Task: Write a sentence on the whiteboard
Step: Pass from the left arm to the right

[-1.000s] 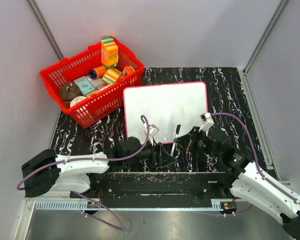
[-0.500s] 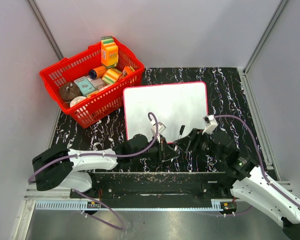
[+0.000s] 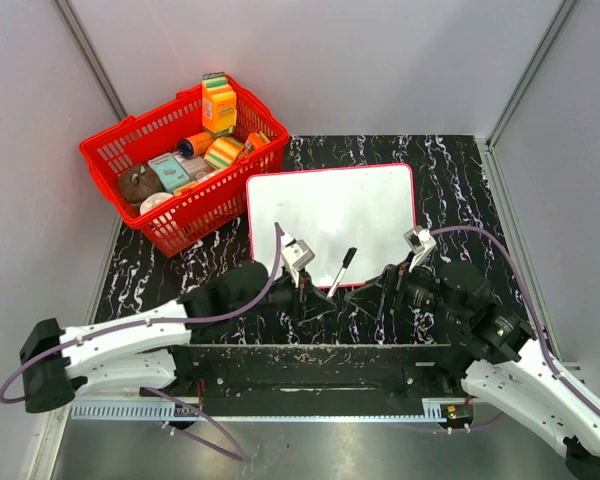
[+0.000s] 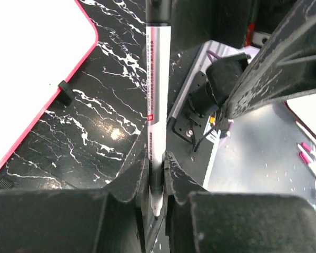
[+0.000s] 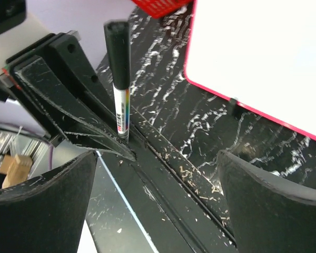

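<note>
So the whiteboard (image 3: 330,210) lies flat toward the back middle of the black marbled table (image 3: 460,180), and its far-left corner sits just beside the red basket (image 3: 180,165). There's a good open strip of tabletop to the right of the board, running to the grey side wall, and a smaller patch on the left in front of the basket. The board's near edge is right where both arms meet, so it's tight there. The left gripper (image 3: 308,293) has its fingers pinched hard on a marker (image 3: 340,270), gripping the lower end so the black end sticks up and leans toward the board. The right gripper (image 3: 372,293) is just beside it with fingers spread wide, touching nothing. From above you can barely see the grip. The left wrist view shows the silver barrel squeezed between the two pads, with the board's pink rounded corner off to the upper left. The right wrist view shows the marker standing apart from its own spread fingers (image 5: 42,211), with bare tabletop between the marker and the board's edge.
</note>
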